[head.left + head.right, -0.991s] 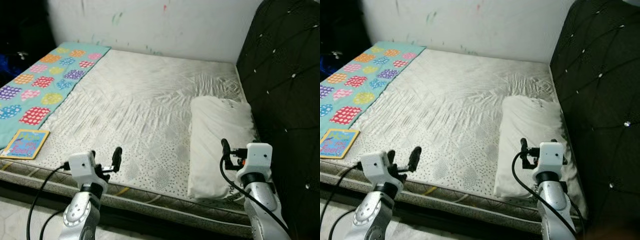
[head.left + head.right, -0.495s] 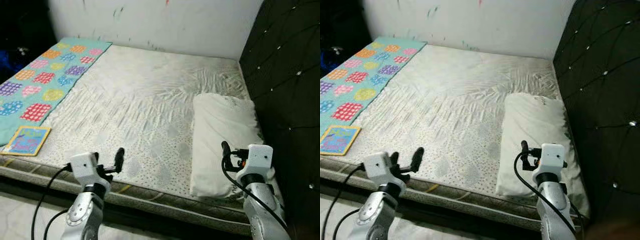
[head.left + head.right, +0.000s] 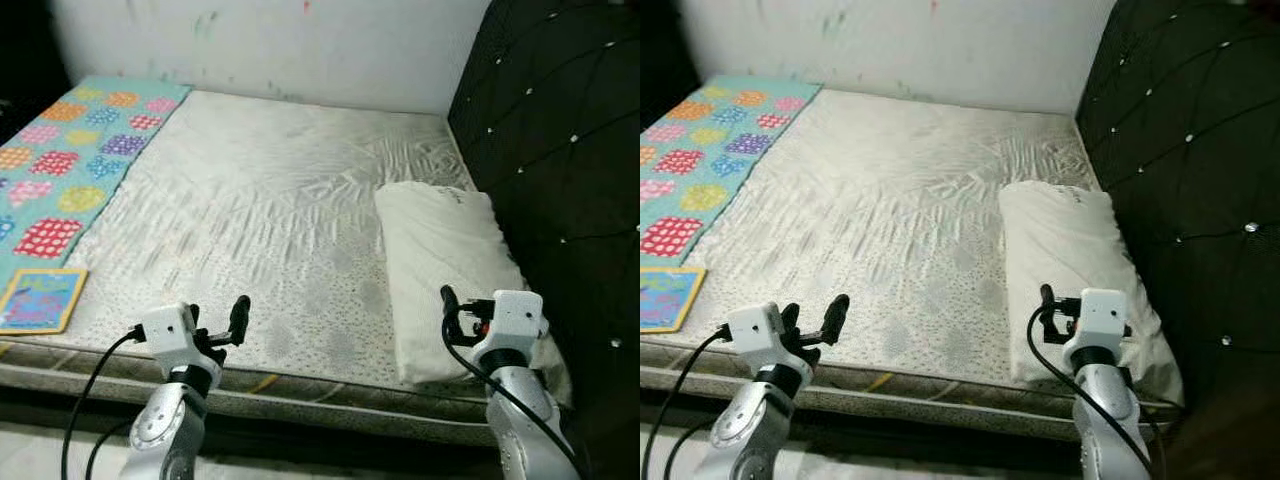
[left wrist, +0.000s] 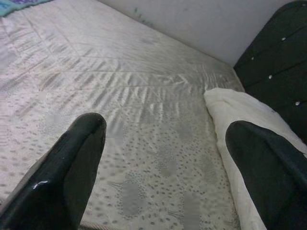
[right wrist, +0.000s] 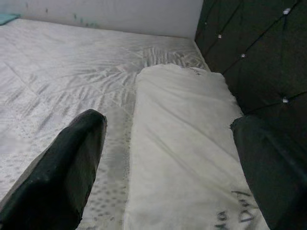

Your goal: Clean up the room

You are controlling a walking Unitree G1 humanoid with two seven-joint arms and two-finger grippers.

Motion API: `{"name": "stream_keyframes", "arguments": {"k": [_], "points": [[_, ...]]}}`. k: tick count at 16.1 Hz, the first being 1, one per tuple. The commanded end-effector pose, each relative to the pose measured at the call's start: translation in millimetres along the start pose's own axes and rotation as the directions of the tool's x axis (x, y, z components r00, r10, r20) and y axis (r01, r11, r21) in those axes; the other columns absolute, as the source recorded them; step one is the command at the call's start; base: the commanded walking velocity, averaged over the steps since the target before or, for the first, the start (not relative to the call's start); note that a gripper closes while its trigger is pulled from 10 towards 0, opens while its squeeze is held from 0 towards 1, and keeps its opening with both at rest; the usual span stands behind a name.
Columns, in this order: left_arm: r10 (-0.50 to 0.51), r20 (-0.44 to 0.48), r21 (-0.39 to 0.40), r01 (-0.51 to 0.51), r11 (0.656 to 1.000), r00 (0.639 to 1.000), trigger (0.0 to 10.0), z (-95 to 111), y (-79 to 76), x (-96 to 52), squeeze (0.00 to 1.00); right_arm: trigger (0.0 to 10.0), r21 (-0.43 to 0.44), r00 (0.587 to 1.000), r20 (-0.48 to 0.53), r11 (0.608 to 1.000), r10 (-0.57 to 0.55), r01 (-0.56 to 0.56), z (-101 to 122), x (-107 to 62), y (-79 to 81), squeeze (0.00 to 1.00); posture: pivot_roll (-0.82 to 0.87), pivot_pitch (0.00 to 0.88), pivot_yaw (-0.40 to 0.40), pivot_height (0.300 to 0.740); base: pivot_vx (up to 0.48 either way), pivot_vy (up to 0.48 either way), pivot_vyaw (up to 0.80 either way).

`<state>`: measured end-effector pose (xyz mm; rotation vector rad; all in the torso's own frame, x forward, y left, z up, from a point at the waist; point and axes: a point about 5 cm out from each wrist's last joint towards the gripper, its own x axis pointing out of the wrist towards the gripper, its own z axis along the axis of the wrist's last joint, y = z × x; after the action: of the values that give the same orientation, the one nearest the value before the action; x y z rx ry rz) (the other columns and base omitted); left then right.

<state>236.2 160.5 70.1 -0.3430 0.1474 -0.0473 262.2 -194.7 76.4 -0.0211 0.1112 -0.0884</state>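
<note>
**Desk:** What's in the frame?

**Photographer:** A bare white mattress (image 3: 270,190) fills the centre, against a marked white wall (image 3: 300,45) at 12 o'clock. A black tufted headboard (image 3: 550,150) runs down the 3 o'clock side. A white pillow (image 3: 445,270) lies flat on the mattress, just beside that headboard, at about 4 o'clock from the mattress centre.

**Desk:** Anything else on the bed?

**Photographer:** A teal quilt with bright patterned patches (image 3: 65,165) covers the 9 o'clock edge. A children's book with a yellow border (image 3: 40,298) lies flat at 8 o'clock, at the near end of that quilt.

**Desk:** And the robot?

**Photographer:** Both arms are raised at the near edge of the mattress. The left gripper (image 4: 163,167) sits at 7 o'clock over the speckled sheet, its black fingers (image 4: 72,167) spread wide and holding nothing. The right gripper (image 5: 168,167) sits at 5 o'clock above the near end of the pillow, fingers (image 5: 67,163) likewise spread and empty, pointing along the pillow's length.
</note>
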Motion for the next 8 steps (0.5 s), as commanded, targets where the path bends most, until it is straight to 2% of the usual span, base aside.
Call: {"name": "stream_keyframes", "arguments": {"k": [1, 8], "points": [[-0.016, -0.015, -0.005, 0.016, 1.0, 1.0, 10.0, -2.3, -4.7, 2.3, 0.0, 10.0, -0.006, 1.0, 0.005, 1.0, -0.009, 0.009, 3.4, 0.4, -5.3, 0.0, -0.08, 0.0, -0.019, 0.74, 0.0, 0.48, 0.0], [-0.024, -0.021, -0.004, 0.024, 1.0, 0.999, 10.0, -2.3, -4.9, 4.8, 0.0, 10.0, -0.013, 1.0, -0.003, 1.0, 0.0, 0.0, 3.2, 2.2, -3.8, 0.0, -0.08, 0.0, -0.018, 0.74, 0.0, 0.48, 0.0]]}}
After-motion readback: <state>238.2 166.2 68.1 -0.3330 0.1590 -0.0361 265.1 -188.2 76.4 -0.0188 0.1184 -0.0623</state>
